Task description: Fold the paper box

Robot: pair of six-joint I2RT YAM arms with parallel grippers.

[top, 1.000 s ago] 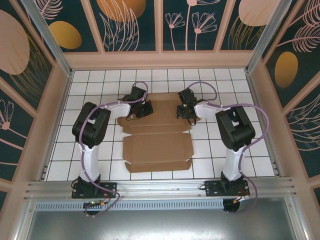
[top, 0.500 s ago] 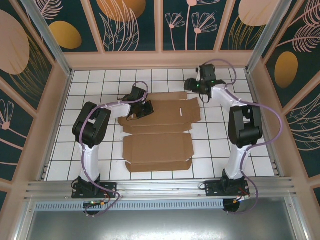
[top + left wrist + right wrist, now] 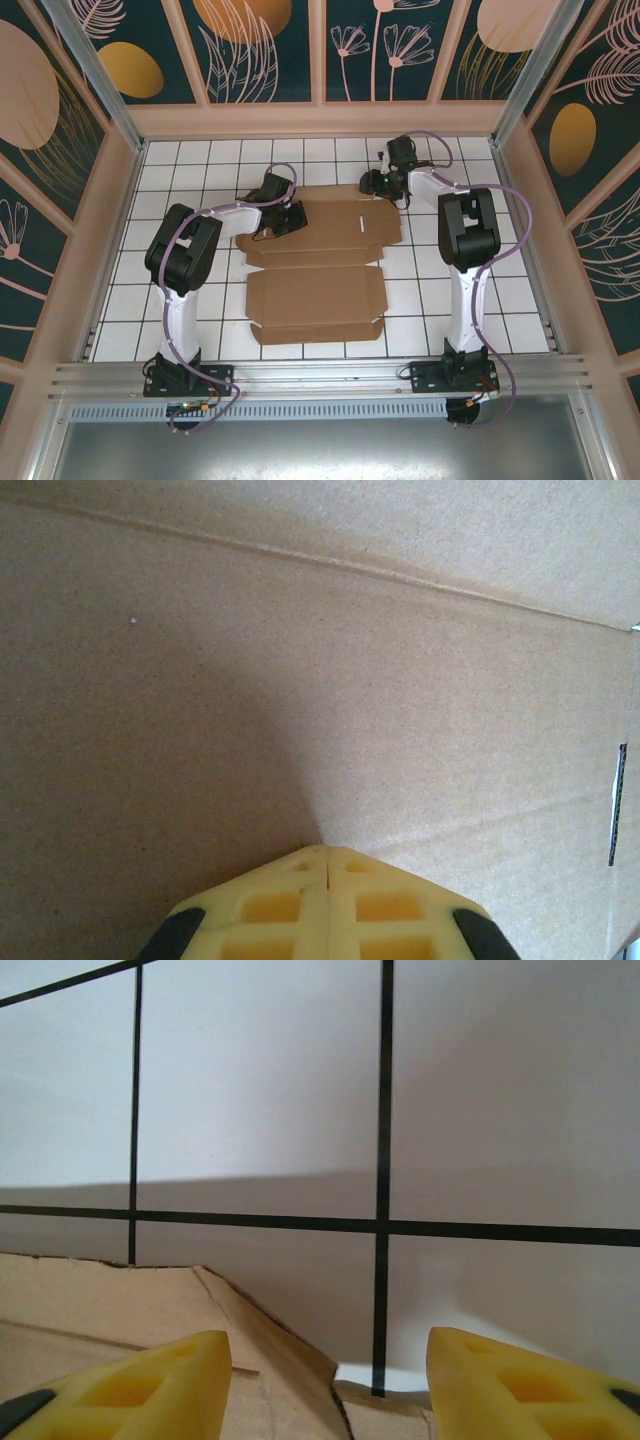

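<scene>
The paper box (image 3: pixel 315 285) lies opened flat on the white tiled table (image 3: pixel 190 170), a brown cardboard sheet with creases and flaps. My left gripper (image 3: pixel 289 218) rests on the sheet's far left part. In the left wrist view its yellow fingers (image 3: pixel 300 880) are shut tip to tip against the bare cardboard (image 3: pixel 350 660), holding nothing. My right gripper (image 3: pixel 373 184) sits low at the sheet's far right corner. It (image 3: pixel 328 1345) stands open in the right wrist view, with a cardboard edge (image 3: pixel 100 1305) and the flap corner low between its fingers, untouched.
A narrow slot (image 3: pixel 617 800) is cut in the cardboard at the right of the left wrist view. Patterned walls (image 3: pixel 320 50) and a pale wooden rim close in the table on three sides. White tiles (image 3: pixel 260 1100) with black lines lie beyond the box corner.
My right gripper let go of the box's right side, opened, swung to the far right, then came back toward the far right corner. The left gripper has not moved.
</scene>
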